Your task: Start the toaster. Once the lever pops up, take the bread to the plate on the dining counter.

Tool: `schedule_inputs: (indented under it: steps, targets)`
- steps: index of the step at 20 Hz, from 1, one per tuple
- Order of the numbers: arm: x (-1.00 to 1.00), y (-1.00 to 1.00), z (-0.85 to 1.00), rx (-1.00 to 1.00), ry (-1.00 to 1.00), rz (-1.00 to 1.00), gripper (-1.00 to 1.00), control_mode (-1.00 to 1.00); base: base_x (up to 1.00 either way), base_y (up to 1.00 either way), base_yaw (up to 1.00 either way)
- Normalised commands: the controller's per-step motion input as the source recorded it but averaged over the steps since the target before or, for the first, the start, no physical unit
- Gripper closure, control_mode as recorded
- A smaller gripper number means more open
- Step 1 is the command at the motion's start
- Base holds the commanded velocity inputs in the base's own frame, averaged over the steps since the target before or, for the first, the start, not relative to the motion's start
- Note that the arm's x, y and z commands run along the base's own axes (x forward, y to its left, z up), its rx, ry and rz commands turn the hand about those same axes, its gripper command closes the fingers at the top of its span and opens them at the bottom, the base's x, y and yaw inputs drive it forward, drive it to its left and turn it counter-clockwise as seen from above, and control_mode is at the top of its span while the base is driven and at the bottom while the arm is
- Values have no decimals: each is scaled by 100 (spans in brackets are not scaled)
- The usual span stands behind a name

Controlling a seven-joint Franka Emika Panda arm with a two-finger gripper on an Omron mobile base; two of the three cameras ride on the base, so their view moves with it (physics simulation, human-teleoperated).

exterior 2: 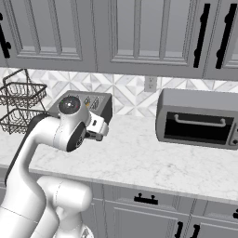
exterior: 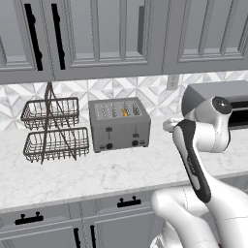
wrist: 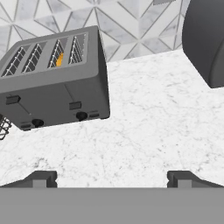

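Observation:
The grey four-slot toaster (exterior: 118, 126) (wrist: 57, 83) stands on the marble worktop (exterior: 121, 169) against the tiled wall. The bread (exterior: 125, 112) (wrist: 60, 59) shows yellow-orange, edge-on, in the third slot from the left. The left black lever sits high on the front above its dark knob; the right one is down, just above its knob. My gripper (wrist: 111, 177) is open and empty. It hovers over the worktop in front of the toaster and to its right, touching nothing. The plate and the dining counter are out of view.
A two-tier wire basket rack (exterior: 52, 128) stands left of the toaster. A wide dark toaster oven (exterior 2: 197, 118) sits to the right. Grey wall cabinets (exterior: 97, 34) hang overhead. Bare marble lies between the toaster and the oven.

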Motion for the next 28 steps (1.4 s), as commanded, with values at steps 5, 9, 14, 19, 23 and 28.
schedule_inputs:
  steps: [5, 9, 14, 19, 23, 28]
  targets:
    - [0, 0, 0, 0, 0, 0, -100, -100, 0, 0, 0]
    - [0, 0, 0, 0, 0, 0, -100, -100, 0, 0, 0]
    - [0, 0, 0, 0, 0, 0, -100, -100, 0, 0, 0]
    - [0, 0, 0, 0, 0, 0, -100, -100, 0, 0, 0]
    - [0, 0, 0, 0, 0, 0, -100, -100, 0, 0, 0]
    - [0, 0, 0, 0, 0, 0, -100, -100, 0, 0, 0]
